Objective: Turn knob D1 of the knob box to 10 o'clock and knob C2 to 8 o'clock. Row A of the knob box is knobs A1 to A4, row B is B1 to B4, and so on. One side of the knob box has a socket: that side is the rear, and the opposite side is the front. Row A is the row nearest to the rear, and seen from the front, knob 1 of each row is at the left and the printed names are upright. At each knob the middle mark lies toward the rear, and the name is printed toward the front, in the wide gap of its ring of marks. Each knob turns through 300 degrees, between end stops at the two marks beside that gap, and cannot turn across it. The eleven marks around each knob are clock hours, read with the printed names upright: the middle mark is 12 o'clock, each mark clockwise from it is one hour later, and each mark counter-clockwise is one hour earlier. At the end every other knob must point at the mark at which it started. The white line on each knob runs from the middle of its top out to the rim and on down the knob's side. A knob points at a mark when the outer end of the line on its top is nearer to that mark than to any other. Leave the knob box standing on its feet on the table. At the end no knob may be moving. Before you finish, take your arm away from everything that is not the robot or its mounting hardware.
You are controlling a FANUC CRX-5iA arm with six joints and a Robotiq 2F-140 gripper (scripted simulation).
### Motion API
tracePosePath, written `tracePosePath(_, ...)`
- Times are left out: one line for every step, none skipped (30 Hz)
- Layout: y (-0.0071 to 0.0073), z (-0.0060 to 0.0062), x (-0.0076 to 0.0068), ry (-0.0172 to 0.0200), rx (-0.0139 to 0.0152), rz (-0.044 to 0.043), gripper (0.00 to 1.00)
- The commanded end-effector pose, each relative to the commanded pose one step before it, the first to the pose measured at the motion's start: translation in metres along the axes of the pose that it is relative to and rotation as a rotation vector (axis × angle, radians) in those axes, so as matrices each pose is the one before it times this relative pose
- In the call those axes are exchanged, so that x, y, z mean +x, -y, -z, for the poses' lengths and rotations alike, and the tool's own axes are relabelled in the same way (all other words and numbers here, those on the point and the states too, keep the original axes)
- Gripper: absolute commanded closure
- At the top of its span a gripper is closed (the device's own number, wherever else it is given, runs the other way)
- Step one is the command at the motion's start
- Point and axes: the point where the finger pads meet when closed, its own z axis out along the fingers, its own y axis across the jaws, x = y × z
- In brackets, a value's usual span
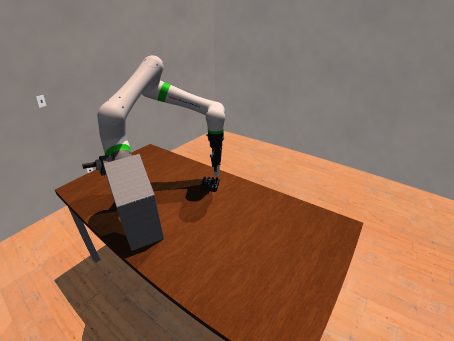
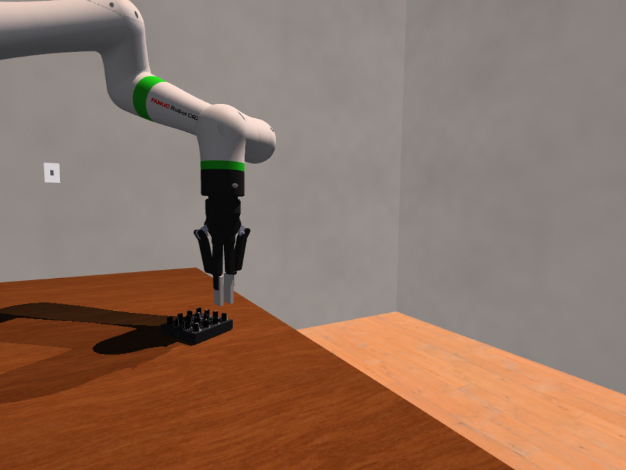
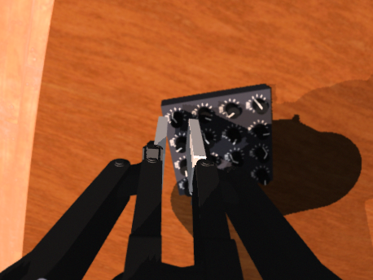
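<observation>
The black knob box (image 1: 209,183) stands on its feet on the brown table, near the far edge; it also shows in the exterior view (image 2: 197,326). In the wrist view the knob box (image 3: 221,134) shows its rows of black knobs with white lines and rings of marks; the names are too small to read. My gripper (image 2: 224,298) points straight down and hovers a little above the box, not touching it. In the wrist view its fingers stand over the box's left column of knobs. They are nearly shut with a narrow gap, and nothing is between them.
The grey block of the arm's base (image 1: 134,201) stands at the table's left end. The table's far edge (image 2: 263,313) runs close behind the knob box, with the wooden floor (image 2: 455,364) below it. The arm's shadow falls left of the box.
</observation>
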Motion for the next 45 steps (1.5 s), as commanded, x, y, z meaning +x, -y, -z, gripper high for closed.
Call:
tracePosePath(0.00011, -0.00180, 0.00023, -0.00044, 0.00022, -0.00003, 0.88)
tracePosePath(0.00000, 0.00000, 0.00000, 0.00000, 0.00000, 0.00000, 0.88)
tracePosePath(0.00001, -0.00128, 0.00000, 0.00000, 0.00000, 0.00000, 0.88)
tracePosePath(0.00002, -0.00125, 0.00001, 0.00000, 0.00000, 0.00000, 0.88)
tracePosePath(0.00001, -0.00121, 0.00000, 0.00000, 0.00000, 0.00000, 0.88)
tracePosePath(0.00001, -0.00116, 0.00000, 0.00000, 0.00000, 0.00000, 0.88)
tracePosePath(0.00001, -0.00111, 0.00000, 0.00000, 0.00000, 0.00000, 0.88)
tracePosePath(0.00001, -0.00106, 0.00000, 0.00000, 0.00000, 0.00000, 0.88)
tracePosePath(0.00001, -0.00100, 0.00000, 0.00000, 0.00000, 0.00000, 0.88)
tracePosePath(0.00001, -0.00094, 0.00000, 0.00000, 0.00000, 0.00000, 0.88)
tracePosePath(0.00001, -0.00088, 0.00000, 0.00000, 0.00000, 0.00000, 0.88)
tracePosePath(0.00001, -0.00081, 0.00000, 0.00000, 0.00000, 0.00000, 0.88)
tracePosePath(0.00001, -0.00074, 0.00000, 0.00000, 0.00000, 0.00000, 0.88)
tracePosePath(0.00001, -0.00067, 0.00000, 0.00000, 0.00000, 0.00000, 0.88)
tracePosePath(0.00001, -0.00060, 0.00000, 0.00000, 0.00000, 0.00000, 0.88)
tracePosePath(0.00001, -0.00053, 0.00000, 0.00000, 0.00000, 0.00000, 0.88)
tracePosePath(0.00000, -0.00046, 0.00000, 0.00000, 0.00000, 0.00000, 0.88)
tracePosePath(0.00000, 0.00000, 0.00000, 0.00000, 0.00000, 0.00000, 0.88)
tracePosePath(0.00000, 0.00000, 0.00000, 0.00000, 0.00000, 0.00000, 0.88)
tracePosePath(0.00000, -0.00039, 0.00000, 0.00000, 0.00000, 0.00000, 0.88)
tracePosePath(0.00000, -0.00033, 0.00000, 0.00000, 0.00000, 0.00000, 0.88)
tracePosePath(0.00000, -0.00026, 0.00000, 0.00000, 0.00000, 0.00000, 0.88)
tracePosePath(0.00000, -0.00021, 0.00000, 0.00000, 0.00000, 0.00000, 0.88)
tracePosePath(0.00000, -0.00015, 0.00000, 0.00000, 0.00000, 0.00000, 0.88)
tracePosePath(0.00000, -0.00011, 0.00000, 0.00000, 0.00000, 0.00000, 0.88)
tracePosePath(0.00000, -0.00007, 0.00000, 0.00000, 0.00000, 0.00000, 0.88)
tracePosePath(0.00000, -0.00004, 0.00000, 0.00000, 0.00000, 0.00000, 0.88)
tracePosePath(0.00000, -0.00001, 0.00000, 0.00000, 0.00000, 0.00000, 0.88)
tracePosePath(0.00000, 0.00000, 0.00000, 0.00000, 0.00000, 0.00000, 0.88)
tracePosePath(0.00000, 0.00000, 0.00000, 0.00000, 0.00000, 0.00000, 0.88)
tracePosePath(0.00000, 0.00000, 0.00000, 0.00000, 0.00000, 0.00000, 0.88)
tracePosePath(0.00000, 0.00000, 0.00000, 0.00000, 0.00000, 0.00000, 0.88)
tracePosePath(0.00000, 0.00000, 0.00000, 0.00000, 0.00000, 0.00000, 0.88)
tracePosePath(0.00000, 0.00000, 0.00000, 0.00000, 0.00000, 0.00000, 0.88)
tracePosePath(0.00000, 0.00000, 0.00000, 0.00000, 0.00000, 0.00000, 0.88)
tracePosePath(0.00000, 0.00000, 0.00000, 0.00000, 0.00000, 0.00000, 0.88)
tracePosePath(0.00000, 0.00000, 0.00000, 0.00000, 0.00000, 0.00000, 0.88)
tracePosePath(0.00000, 0.00000, 0.00000, 0.00000, 0.00000, 0.00000, 0.88)
tracePosePath(0.00000, 0.00000, 0.00000, 0.00000, 0.00000, 0.00000, 0.88)
tracePosePath(0.00000, 0.00000, 0.00000, 0.00000, 0.00000, 0.00000, 0.88)
tracePosePath(0.00000, 0.00000, 0.00000, 0.00000, 0.00000, 0.00000, 0.88)
tracePosePath(0.00000, 0.00000, 0.00000, 0.00000, 0.00000, 0.00000, 0.88)
tracePosePath(0.00000, 0.00000, 0.00000, 0.00000, 0.00000, 0.00000, 0.88)
tracePosePath(0.00000, 0.00000, 0.00000, 0.00000, 0.00000, 0.00000, 0.88)
tracePosePath(0.00000, 0.00000, 0.00000, 0.00000, 0.00000, 0.00000, 0.88)
